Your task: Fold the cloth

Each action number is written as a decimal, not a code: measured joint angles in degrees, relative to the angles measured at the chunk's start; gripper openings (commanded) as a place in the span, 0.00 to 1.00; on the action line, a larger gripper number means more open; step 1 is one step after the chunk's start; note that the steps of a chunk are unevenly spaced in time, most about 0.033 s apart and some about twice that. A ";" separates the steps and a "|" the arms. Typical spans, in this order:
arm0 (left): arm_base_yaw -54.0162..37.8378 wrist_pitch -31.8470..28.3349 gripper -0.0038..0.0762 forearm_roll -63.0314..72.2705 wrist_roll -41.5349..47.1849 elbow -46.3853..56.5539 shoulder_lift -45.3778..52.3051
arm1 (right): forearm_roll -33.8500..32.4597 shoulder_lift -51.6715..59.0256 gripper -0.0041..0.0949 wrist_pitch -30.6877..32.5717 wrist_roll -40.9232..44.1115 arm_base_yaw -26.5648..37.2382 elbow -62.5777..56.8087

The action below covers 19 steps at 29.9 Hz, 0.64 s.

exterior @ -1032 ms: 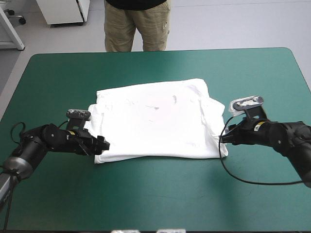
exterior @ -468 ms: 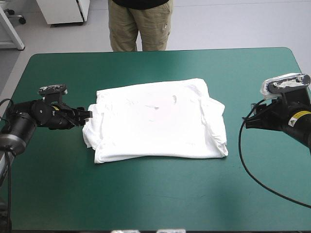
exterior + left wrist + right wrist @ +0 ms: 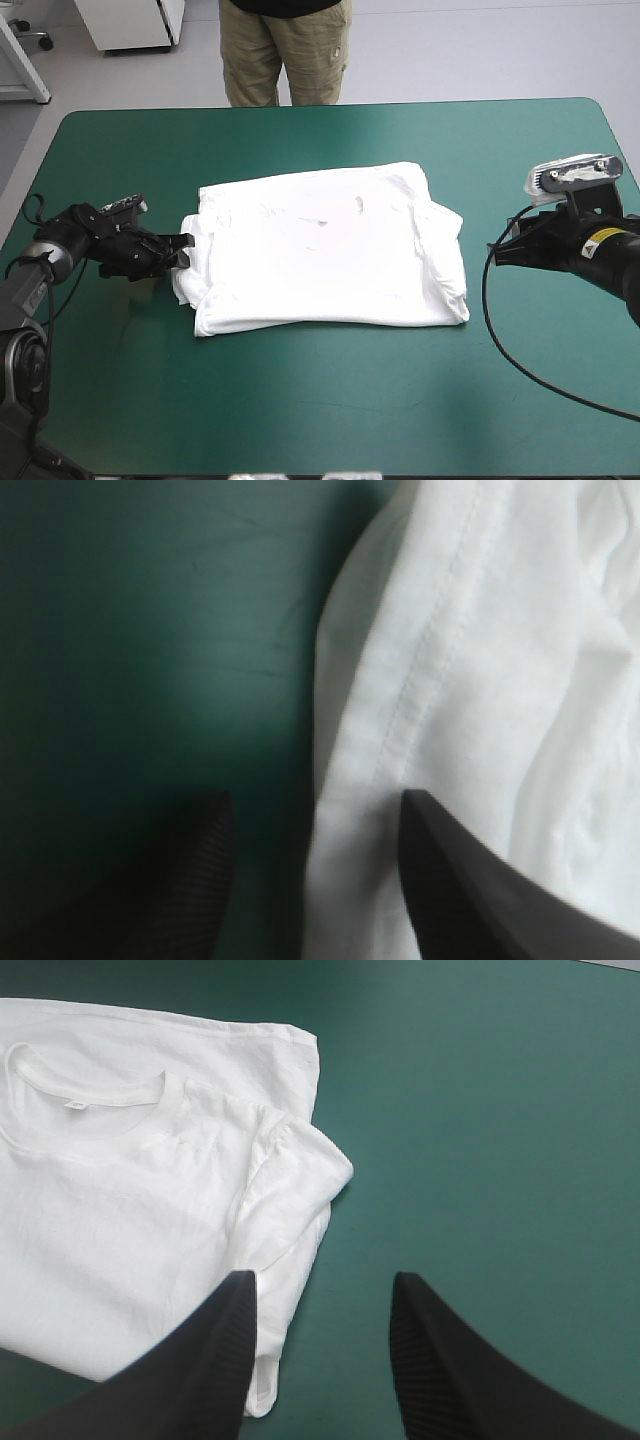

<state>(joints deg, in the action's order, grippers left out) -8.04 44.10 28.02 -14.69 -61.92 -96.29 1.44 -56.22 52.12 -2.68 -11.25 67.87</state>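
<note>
Left pincer (image 3: 315,800) gapes around the hem of the T-shirt (image 3: 480,660): catch every layer before pinching; right pincer (image 3: 320,1282), also open, sits apart

So my arms are both matte black, chunky round segments joined end to end. The right arm (image 3: 610,262) has a little yellow sticker (image 3: 604,238) on its side, and the left arm (image 3: 80,232) has a pale grey ring (image 3: 36,250) at one joint. My left gripper (image 3: 186,243) and right gripper (image 3: 493,254) each have two black fingers (image 3: 215,1360), tapered towards the tips, with smooth sides.
</note>
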 measured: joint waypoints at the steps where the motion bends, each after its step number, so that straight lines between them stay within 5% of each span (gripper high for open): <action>1: 0.00 0.00 0.50 0.72 -0.74 0.00 -0.41 | 0.12 -0.15 0.44 0.00 0.00 0.00 0.00; 3: 0.00 -0.18 0.44 1.51 -1.80 -0.12 -0.75 | 0.33 -0.28 0.44 0.00 0.00 0.00 0.00; 8: 0.00 -0.36 0.05 1.97 -2.80 -0.31 -1.01 | 0.72 -0.28 0.44 -0.20 0.00 0.00 0.00; 19: 0.00 2.52 0.04 4.81 -7.13 -3.79 1.23 | 0.98 -0.28 0.44 -0.45 0.00 0.00 0.00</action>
<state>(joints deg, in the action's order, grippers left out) -8.04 46.62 32.83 -21.82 -65.71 -95.06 2.42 -56.49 51.68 -2.68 -11.25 67.87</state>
